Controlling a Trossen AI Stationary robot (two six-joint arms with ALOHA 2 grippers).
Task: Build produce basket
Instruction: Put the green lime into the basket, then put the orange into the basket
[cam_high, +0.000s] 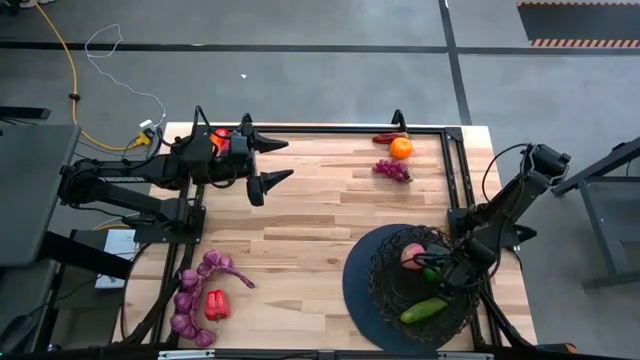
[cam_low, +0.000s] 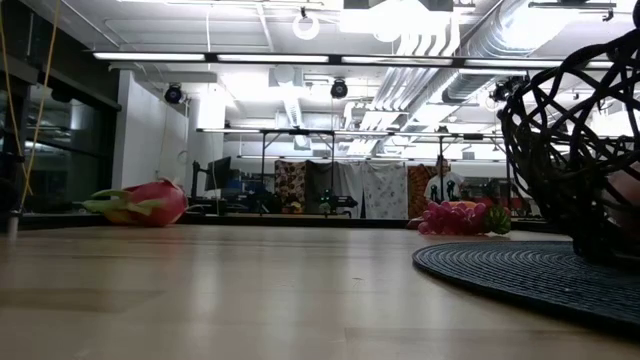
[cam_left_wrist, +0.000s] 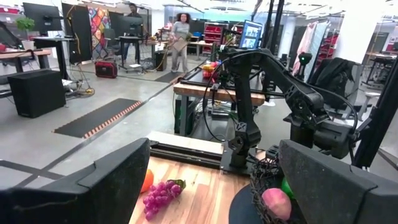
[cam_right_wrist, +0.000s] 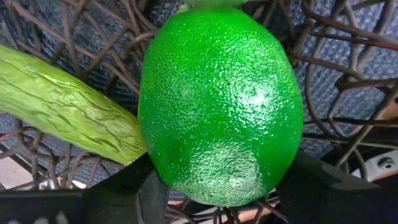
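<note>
Green fruit, round and pebbly-skinned, is held between the two dark fingers of the right tool, which is lowered inside the basket at the near right part of the table; the jaws are closed about halfway, one pressed against each side of the fruit. Just beside the held fruit, touching it, a green cucumber is seen lying on the lattice floor of the basket, and in the high view it lies toward the near edge from the tool. A pink peach rests in the basket just on the other side of the tool. The basket is carried on a dark round disc. Farther from the right tool, at the far edge of the table, an orange is found with a red pepper beside it and a purple grape bunch just in front. Well apart, at the near left corner, a string of purple onions is curved around a second red pepper. The left tool is held at the far left of the table with its jaws spread wide and nothing between them. In the low view a pink dragon fruit is seen lying at the far left.
</note>
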